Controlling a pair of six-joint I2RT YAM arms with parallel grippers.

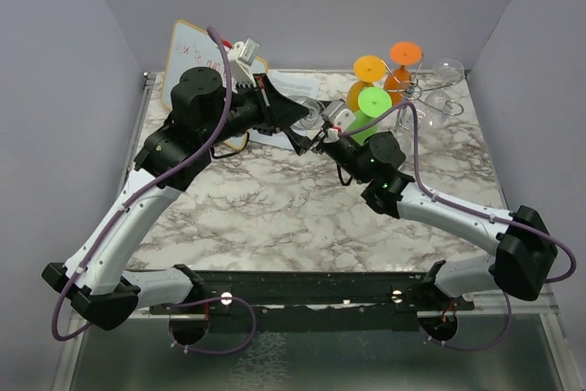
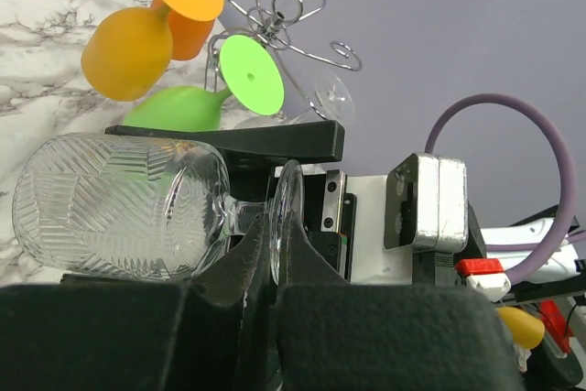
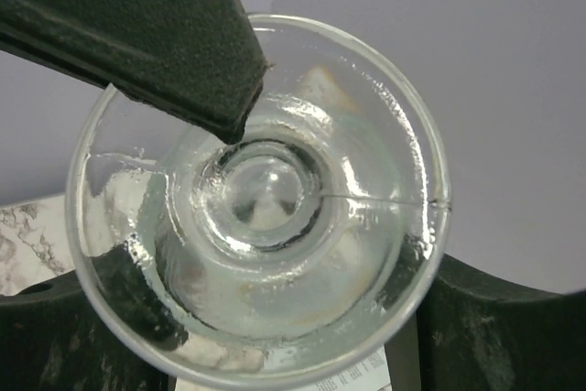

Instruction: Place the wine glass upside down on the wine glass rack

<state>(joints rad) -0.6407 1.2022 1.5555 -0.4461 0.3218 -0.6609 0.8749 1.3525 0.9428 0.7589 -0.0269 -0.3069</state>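
A clear ribbed wine glass (image 1: 311,114) (image 2: 119,203) is held upside down in the air between both arms. My left gripper (image 1: 295,124) (image 2: 272,231) is shut on the thin disc of its foot (image 2: 289,199). My right gripper (image 1: 333,125) (image 3: 275,272) is shut on the glass, one finger (image 2: 229,139) on each side of the bowl. In the right wrist view the foot (image 3: 265,217) faces the camera and a left finger (image 3: 183,34) crosses it. The chrome wine glass rack (image 1: 417,89) (image 2: 275,29) stands at the back right, just beyond the grippers.
Upside down on the rack hang a yellow-orange glass (image 1: 371,70), a darker orange glass (image 1: 403,57), a green glass (image 1: 374,103) and two clear ones (image 1: 447,70). A white printed board (image 1: 194,48) leans at the back left. Purple walls enclose the marble table (image 1: 275,212).
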